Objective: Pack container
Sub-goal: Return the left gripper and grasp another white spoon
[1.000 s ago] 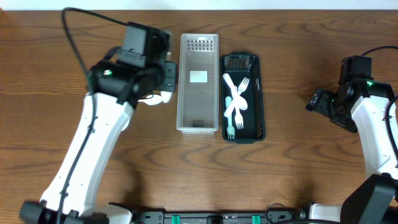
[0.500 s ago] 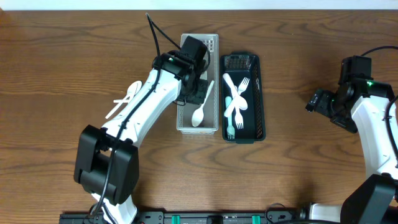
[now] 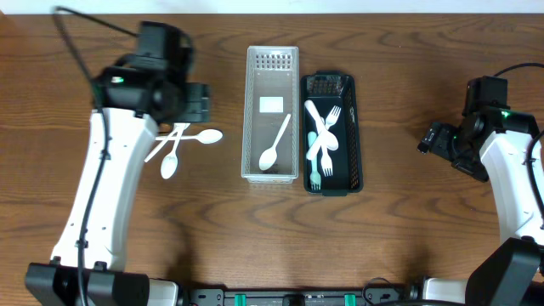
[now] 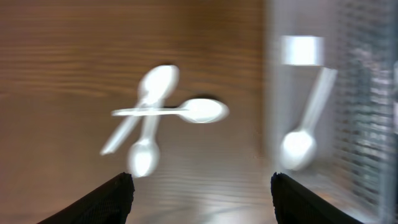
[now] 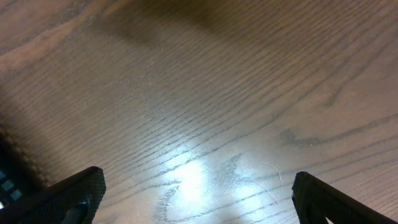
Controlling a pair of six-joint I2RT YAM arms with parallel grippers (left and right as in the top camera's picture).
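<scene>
Your left end effector is open with nothing between its fingers, and it hangs over the table left of the clear container. Below it lie three loose spoons, white plastic, crossing one another in a small heap; they sit near the container's left wall but apart from it. The left wrist view is blurred, so you cannot judge from it exactly how they touch. Inside the clear container one white spoon lies at a slant, bowl toward the near end and handle pointing toward the far right. The dark tray stands just beside the container on its right, long sides parallel, and holds a pile of plastic cutlery (forks among it, one piece pale blue). Your right end effector is far off at the right edge of the table, its fingers spread wide over bare wood and gripping nothing.
</scene>
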